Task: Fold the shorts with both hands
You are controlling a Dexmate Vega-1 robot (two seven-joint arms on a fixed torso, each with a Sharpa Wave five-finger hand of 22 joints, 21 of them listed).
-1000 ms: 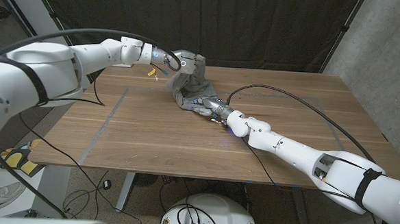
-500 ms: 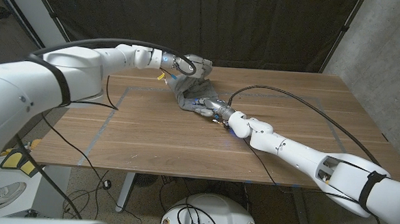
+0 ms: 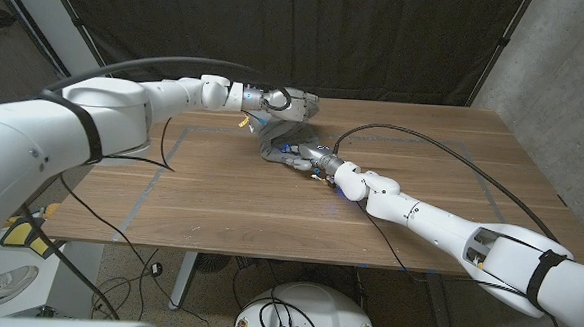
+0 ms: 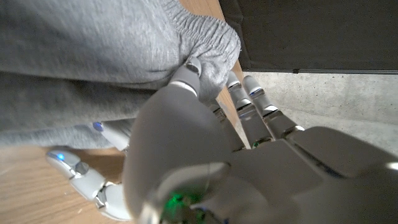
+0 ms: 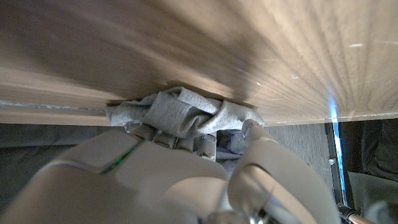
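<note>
Shorts: we see grey shorts (image 3: 273,135) bunched on the surface (image 3: 220,195).
Left hand (image 3: 293,103): we see it gripping their waistband.
Right hand (image 3: 294,156): open fingers rest at bunched fabric.

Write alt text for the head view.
Only the left robot hand grips grey shorts bunched at the far middle of a wooden table: the left hand lifts one end, the right hand rests open at the other near the tabletop.

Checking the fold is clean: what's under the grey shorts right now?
The bunched grey fabric shorts lie on the brown wooden table. The left hand grips their upper edge and the right hand is open at their lower. Anything beneath the fabric is covered.
</note>
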